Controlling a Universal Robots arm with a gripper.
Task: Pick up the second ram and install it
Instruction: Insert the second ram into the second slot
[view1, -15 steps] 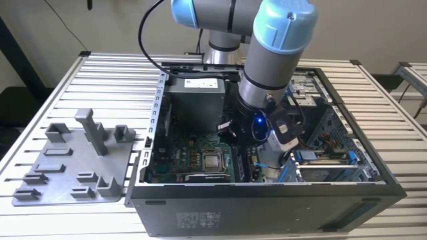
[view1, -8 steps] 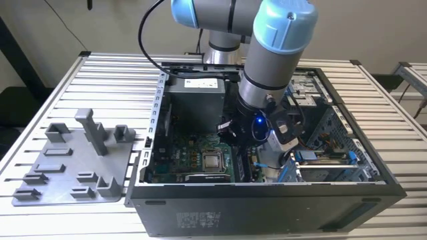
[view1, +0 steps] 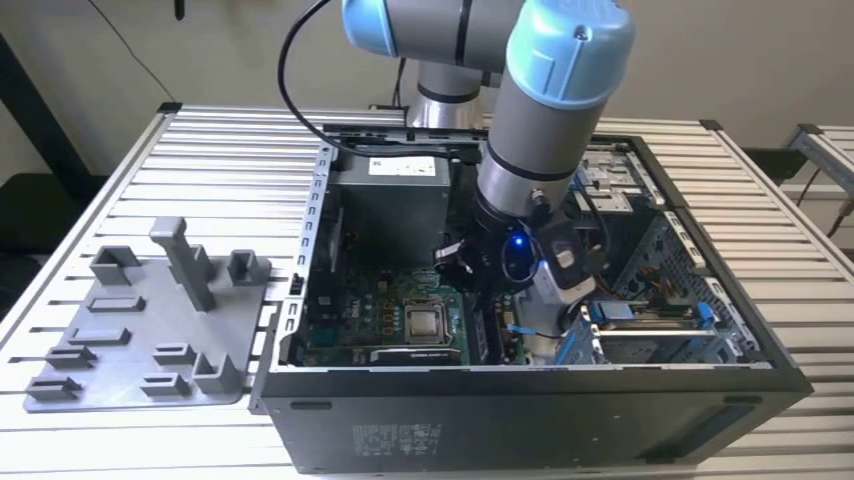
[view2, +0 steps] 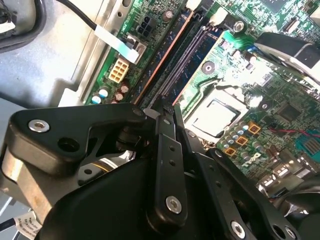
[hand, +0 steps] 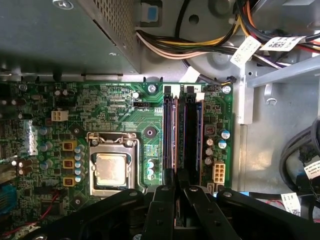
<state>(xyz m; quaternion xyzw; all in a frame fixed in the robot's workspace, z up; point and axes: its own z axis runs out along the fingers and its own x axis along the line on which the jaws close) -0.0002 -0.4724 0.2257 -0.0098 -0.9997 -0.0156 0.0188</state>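
My gripper (view1: 523, 325) is down inside the open computer case (view1: 534, 400), over the green motherboard (hand: 125, 115). In both wrist views its black fingers are drawn close together on a long, thin dark stick with a ribbed side, the second ram (view2: 177, 65) (hand: 183, 135). The stick runs lengthwise along a black memory slot beside the processor socket (hand: 111, 167). I cannot tell whether it is seated in that slot. The gripper (view2: 167, 106) (hand: 176, 176) grips the stick near its middle. A second stick with a copper-coloured edge (hand: 169, 135) sits in the neighbouring slot.
The grey fixture tray (view1: 147, 320) with upright posts lies on the slatted table at the exterior view's left of the case. A grey power supply (view1: 387, 200) and bundled cables (hand: 200, 45) crowd the case's far end. Drive bays (view1: 654, 310) stand at the exterior view's right.
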